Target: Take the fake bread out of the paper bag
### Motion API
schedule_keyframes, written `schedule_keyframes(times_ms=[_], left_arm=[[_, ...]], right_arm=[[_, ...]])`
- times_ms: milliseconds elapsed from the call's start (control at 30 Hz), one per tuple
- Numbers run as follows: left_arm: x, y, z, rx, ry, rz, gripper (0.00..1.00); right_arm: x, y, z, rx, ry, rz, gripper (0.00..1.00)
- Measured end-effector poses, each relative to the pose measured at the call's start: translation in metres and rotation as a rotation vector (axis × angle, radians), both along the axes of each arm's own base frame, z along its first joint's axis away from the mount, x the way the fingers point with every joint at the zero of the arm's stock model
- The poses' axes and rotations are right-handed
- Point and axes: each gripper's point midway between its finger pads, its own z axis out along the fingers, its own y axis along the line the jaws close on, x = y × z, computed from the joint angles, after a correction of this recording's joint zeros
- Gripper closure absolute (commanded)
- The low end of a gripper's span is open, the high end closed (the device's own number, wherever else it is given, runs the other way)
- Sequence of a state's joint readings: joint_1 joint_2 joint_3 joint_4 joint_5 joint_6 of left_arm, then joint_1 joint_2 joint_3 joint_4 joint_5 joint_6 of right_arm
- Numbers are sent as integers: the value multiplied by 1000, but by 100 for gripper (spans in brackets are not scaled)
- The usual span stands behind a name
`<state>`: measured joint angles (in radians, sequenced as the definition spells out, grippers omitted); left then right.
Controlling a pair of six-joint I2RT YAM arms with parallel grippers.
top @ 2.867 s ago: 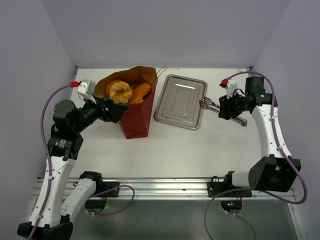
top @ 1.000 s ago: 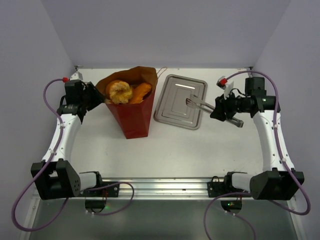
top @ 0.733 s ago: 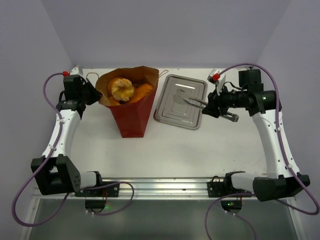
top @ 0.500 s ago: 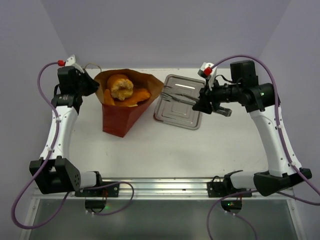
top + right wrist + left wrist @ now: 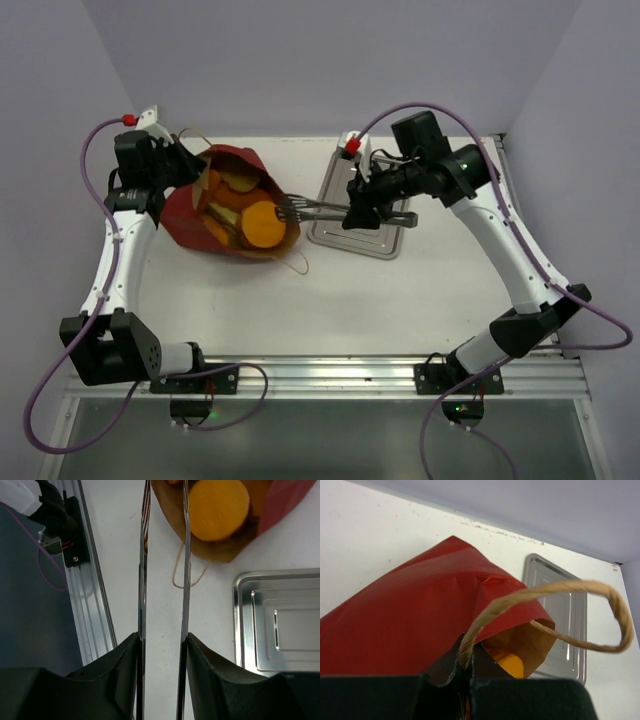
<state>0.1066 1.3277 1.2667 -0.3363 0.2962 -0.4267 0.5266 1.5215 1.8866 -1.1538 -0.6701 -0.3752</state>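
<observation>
The paper bag (image 5: 225, 210), upright half a second before, lay tipped on the table (image 5: 400, 290) with its mouth toward the right hand (image 5: 348, 217). The left hand (image 5: 178, 165) stayed clamped on a cord handle (image 5: 555, 600) at the bag's rim. The right hand had swung in over the metal tray (image 5: 368, 200), narrowly parted tips at the mouth, beside the fake bread (image 5: 262, 224) still inside.

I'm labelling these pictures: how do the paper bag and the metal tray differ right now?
The paper bag is red, creased and tipped on its side, with bread in its open mouth; the metal tray is silver, rigid, flat and holds nothing. The left gripper pinches the bag's cord handle; nothing grips the tray. Both rest on the table.
</observation>
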Motion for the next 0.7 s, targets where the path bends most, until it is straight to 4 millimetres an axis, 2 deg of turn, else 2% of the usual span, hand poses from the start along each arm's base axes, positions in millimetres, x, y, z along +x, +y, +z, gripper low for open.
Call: schedule_keyframes(times_ms=[100,167,300,533,700], left_arm=[[-5,-7,-13,-26,28,-32,100],[-5,-10,-13,-36,29,-42,100],[-7,-14,-11,-80,36,-45,100],[-7,-18,-9,-129,48,-36,100],[-9,-22,-8,-164,56,-45,100]], right_arm=[[-14,22,-14,-32,21,87,57],[-25,34,-21,-52,22,144,57],[-38,45,-31,-98,12,200,57],[-14,31,-48,-220,-79,115,57],[-6,28,-78,-372,-157,102,57]])
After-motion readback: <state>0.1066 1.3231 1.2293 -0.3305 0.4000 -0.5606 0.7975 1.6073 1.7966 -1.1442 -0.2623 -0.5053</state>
